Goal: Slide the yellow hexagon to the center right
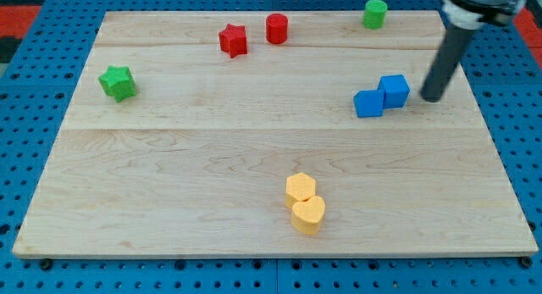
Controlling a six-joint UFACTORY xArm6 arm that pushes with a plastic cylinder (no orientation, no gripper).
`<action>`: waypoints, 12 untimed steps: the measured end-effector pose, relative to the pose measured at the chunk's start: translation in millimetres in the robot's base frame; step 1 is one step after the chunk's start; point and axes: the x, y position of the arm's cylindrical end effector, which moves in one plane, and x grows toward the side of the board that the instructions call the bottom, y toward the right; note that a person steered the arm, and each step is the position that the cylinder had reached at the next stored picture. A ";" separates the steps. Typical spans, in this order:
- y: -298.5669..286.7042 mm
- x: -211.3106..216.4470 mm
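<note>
The yellow hexagon (300, 188) lies on the wooden board (169, 175) near the view's bottom, a little right of the middle. A yellow heart-shaped block (308, 214) touches it just below. My tip (431, 98) is at the view's right, above the middle height, far up and to the right of the yellow hexagon. It stands just right of two touching blue blocks, a cube (394, 91) and another cube (368, 103). The tip and the blue blocks are a small gap apart.
A red star (233, 40) and a red cylinder (277, 29) sit near the view's top centre. A green cylinder (375, 13) is at the top right. A green star (118, 82) is at the left. A blue pegboard surrounds the board.
</note>
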 end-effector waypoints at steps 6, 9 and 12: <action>-234.0 173.3; -136.6 166.5; -45.6 144.6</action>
